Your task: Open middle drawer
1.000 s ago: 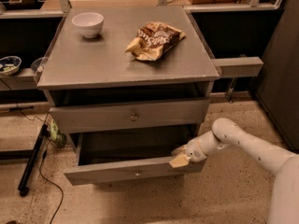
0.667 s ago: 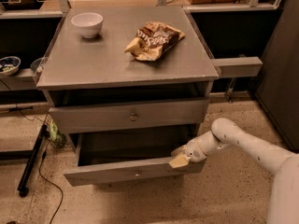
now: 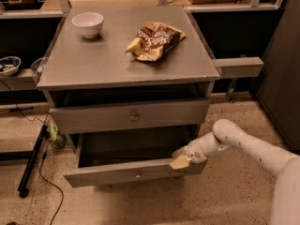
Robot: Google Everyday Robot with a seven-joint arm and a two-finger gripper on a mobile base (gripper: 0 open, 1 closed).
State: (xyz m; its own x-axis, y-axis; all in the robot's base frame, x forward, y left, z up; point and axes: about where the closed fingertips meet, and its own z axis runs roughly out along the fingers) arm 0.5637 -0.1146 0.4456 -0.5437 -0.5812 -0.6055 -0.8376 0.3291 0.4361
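Camera view: middle drawer (image 3: 103, 176) out, gripper (image 3: 181, 162) at right end

It stands pulled out below the upper drawer (image 3: 89, 120). Likely stiff wood, light, sliding on runners; the knob (image 3: 138, 175) or the top edge gives purchase. Gripper sits at that edge; clamped or released: cannot tell. Versus 1.0 s ago: no visible shift.

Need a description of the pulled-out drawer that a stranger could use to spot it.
Find the grey cabinet with a white bowl and a snack bag on top. Under its closed drawer sits the middle drawer, the only one pulled out, dark inside showing, with the gripper at its right front corner.
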